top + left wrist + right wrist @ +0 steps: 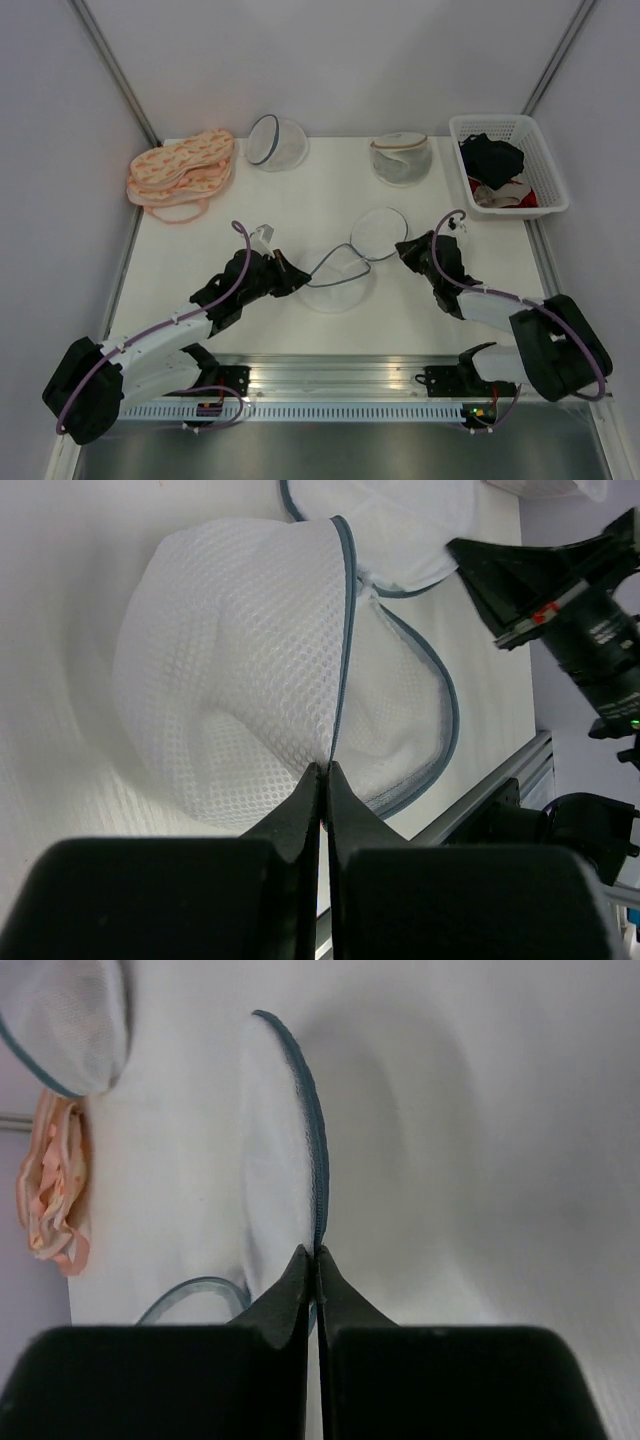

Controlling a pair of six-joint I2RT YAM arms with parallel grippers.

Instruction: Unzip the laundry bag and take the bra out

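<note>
"White mesh in the middle of the table (pixel 250 215); is that the laundry bag (pixel 338 283)?"

"Yes; it lies unzipped in two parts, the domed half (pixel 335 288) nearer the arms and the flat half (pixel 378 232) just behind it to the right, joined at one side by the grey-blue rim."

"And the left gripper (pixel 296 278)?"

"Pinched together on the rim of the domed half at its left side; in the left wrist view the left gripper (pixel 322 770) has its tips meeting on the grey-blue edge, with the mesh bulging away in front of them."

"What about the right gripper (pixel 403 247)?"

"Clamped as well, on the right edge of the flat half; in the right wrist view the right gripper (pixel 313 1252) nips the rim with no gap between the tips, and the flat half (pixel 275 1150) stands on edge ahead of them."

"Where is the bra (pixel 492 155)?"

"Outside the bag, well apart from both grippers; it lies peach-orange at the far left corner of the table, with a strap looping out."
</note>
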